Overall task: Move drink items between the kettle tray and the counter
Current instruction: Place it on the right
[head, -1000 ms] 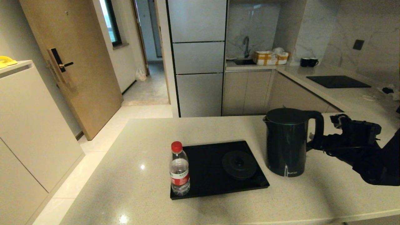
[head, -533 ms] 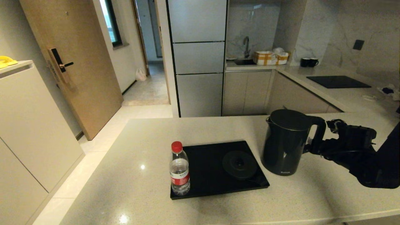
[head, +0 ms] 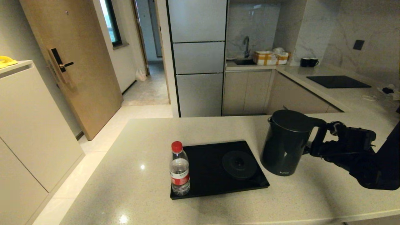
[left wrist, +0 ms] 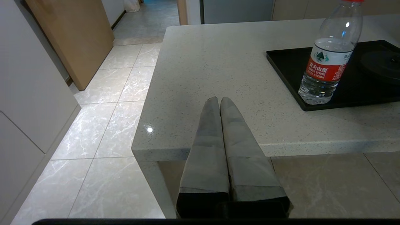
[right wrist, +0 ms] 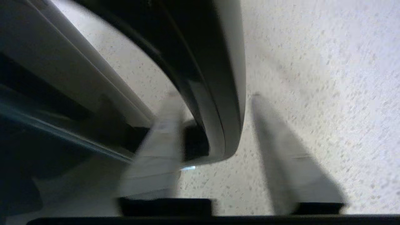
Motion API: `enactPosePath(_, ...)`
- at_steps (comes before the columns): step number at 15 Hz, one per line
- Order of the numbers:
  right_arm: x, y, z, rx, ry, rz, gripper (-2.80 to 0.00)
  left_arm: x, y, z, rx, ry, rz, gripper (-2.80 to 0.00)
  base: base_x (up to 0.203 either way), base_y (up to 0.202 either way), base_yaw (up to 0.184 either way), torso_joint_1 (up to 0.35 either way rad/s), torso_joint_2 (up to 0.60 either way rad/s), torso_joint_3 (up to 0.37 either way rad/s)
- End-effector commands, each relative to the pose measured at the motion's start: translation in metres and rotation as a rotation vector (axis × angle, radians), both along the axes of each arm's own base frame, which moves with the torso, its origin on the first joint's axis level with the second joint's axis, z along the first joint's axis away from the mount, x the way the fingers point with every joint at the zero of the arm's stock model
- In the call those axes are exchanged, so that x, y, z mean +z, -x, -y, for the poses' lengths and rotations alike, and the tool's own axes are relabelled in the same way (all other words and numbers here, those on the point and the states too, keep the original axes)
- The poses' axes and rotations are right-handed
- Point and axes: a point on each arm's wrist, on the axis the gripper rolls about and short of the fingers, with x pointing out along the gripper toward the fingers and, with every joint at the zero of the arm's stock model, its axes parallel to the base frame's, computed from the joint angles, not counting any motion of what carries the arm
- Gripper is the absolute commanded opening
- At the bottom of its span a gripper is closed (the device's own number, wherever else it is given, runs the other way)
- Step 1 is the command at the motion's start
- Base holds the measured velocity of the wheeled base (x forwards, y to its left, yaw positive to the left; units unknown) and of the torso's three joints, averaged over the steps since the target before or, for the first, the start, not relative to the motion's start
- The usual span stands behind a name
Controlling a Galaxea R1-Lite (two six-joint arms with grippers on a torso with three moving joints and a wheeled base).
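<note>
Dark glossy kettle (head: pixel 286 142), centre-right, upright at the tray's right edge. Red-capped clear bottle (head: pixel 179 168) upright on black tray (head: pixel 206 175), lower centre, on beige counter (head: pixel 140 187).

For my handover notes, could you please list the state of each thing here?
Tall dark glossy electric kettle: lid closed, upright on the counter.
Right end effector: opening around kettle handle.
Left end effector: shut, parked off the counter's edge.
Small clear plastic water bottle: capped, upright on tray.
Round black kettle base disc: unoccupied.
</note>
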Motion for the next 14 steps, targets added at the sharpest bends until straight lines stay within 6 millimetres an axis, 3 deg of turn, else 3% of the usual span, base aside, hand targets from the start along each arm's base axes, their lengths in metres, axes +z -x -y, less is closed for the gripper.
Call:
enactPosePath(1,0.009,0.002,0.0,0.005,0.003,0.033,0.0,0.0,0.0,0.0,0.0,0.0,-0.002,-2.8,0.0,0.0,0.0,0.0,0.0,0.0)
enactPosePath(10,0.049,0.027,-0.006,0.143,-0.053,0.102,0.0,0.0,0.0,0.0,0.0,0.0,-0.002,-2.8,0.0,0.0,0.0,0.0,0.0,0.0)
enactPosePath(14,0.047,0.029,-0.006,0.153,-0.059,0.089,0.0,0.0,0.0,0.0,0.0,0.0,-0.002,-2.8,0.0,0.0,0.0,0.0,0.0,0.0)
